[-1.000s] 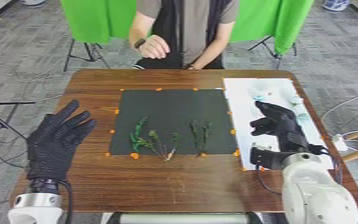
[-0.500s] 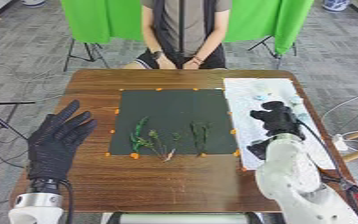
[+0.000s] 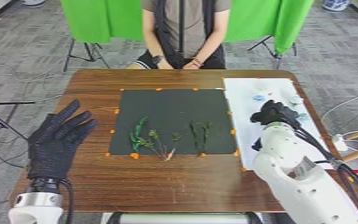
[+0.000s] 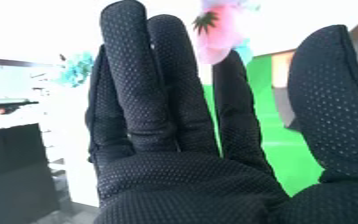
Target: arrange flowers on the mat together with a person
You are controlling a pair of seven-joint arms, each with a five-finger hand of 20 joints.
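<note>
My right hand (image 3: 275,114) is over the white sheet at the right of the table, beside pale blue flowers (image 3: 260,97). In the right wrist view, the fingers of this hand (image 4: 193,180) are straight, the thumb apart from them. A pink flower (image 4: 218,35) appears by the fingertips; whether it touches them I cannot tell. A bluish bloom (image 4: 76,69) is farther off. Several green stems (image 3: 158,145) lie on the dark mat (image 3: 162,105), with a separate pair (image 3: 200,135) to their right. My left hand (image 3: 55,140) is held open left of the mat.
The white sheet (image 3: 245,85) lies along the right side of the brown table (image 3: 175,185). Orange markers surround the dark mat. Across the table a person sits with both hands (image 3: 191,65) low at the far edge, off the flowers.
My right arm has swung, its forearm now slanting in from the lower right, and the hand has turned over the white sheet. The person's raised hand has come down. My left hand stayed still.
</note>
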